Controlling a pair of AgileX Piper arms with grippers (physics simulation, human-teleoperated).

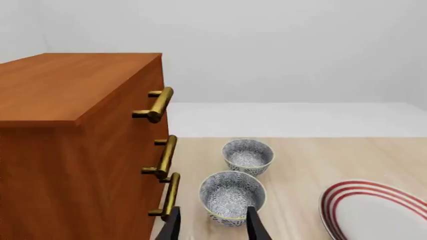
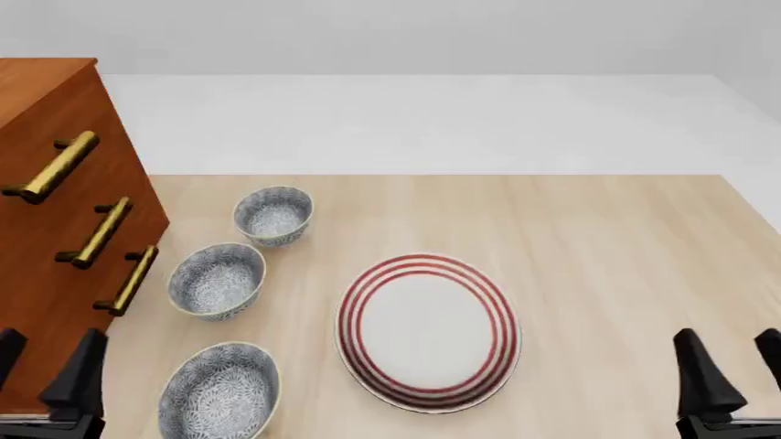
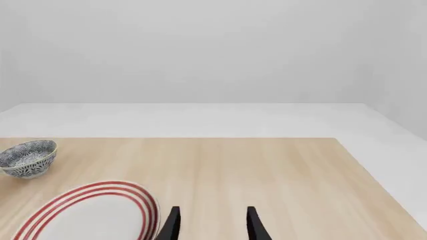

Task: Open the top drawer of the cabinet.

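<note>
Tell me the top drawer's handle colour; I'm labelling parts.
Brass-gold handle, clearest in the left wrist view.

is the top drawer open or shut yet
Shut. The top drawer sits flush with the two drawers below on the cabinet, no gap showing. Its handle is untouched; both claws are far from it.

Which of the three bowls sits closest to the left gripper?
The near bowl, at the table's front edge right beside the left gripper. The middle bowl and far bowl sit farther out along the cabinet.
</note>
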